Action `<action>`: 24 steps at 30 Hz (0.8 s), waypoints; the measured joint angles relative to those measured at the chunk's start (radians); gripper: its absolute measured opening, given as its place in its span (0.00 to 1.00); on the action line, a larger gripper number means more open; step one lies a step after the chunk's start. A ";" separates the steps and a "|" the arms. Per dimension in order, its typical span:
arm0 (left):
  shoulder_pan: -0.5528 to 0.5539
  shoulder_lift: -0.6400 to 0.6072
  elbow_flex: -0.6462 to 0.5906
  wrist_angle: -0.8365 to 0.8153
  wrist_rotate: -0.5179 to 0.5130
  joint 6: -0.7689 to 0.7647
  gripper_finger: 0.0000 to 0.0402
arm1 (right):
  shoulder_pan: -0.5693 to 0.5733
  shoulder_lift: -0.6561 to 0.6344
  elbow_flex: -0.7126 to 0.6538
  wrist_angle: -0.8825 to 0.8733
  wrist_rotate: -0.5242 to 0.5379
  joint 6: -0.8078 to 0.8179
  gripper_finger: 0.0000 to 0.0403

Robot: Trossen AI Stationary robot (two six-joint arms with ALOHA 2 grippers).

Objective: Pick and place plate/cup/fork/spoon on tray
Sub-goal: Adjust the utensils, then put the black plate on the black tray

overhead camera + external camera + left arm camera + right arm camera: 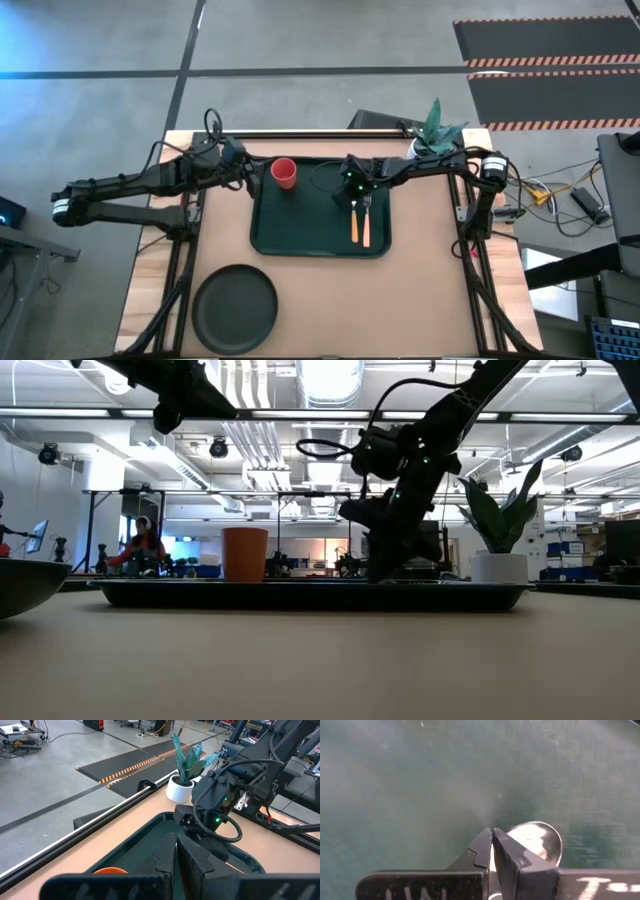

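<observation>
Hovering shut, empty, right gripper (pixel 491 836) over glossy oval spoon (pixel 536 840) bowl on textured green tray (pixel 268 228); fork (pixel 365 222) alongside; round red cup (pixel 284 173) upright; dark plate (pixel 236 308) off-tray; left gripper (pixel 176 850) closed.

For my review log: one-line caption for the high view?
Cup, fork and spoon on tray; plate still on table.

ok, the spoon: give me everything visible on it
The spoon has a shiny silver oval bowl, metal by the look, and a slim orange handle. It lies flat on the dark green tray, in its right half, beside the fork, the two roughly parallel; whether they touch is unclear. The bowl end sits right under the shut right claw; the right wrist view shows the bowl just past the fingertips, contact uncertain.
</observation>
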 joint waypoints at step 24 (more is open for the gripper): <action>0.000 -0.001 0.004 0.000 0.000 0.013 0.00 | 0.031 -0.025 0.145 -0.049 -0.022 -0.094 0.02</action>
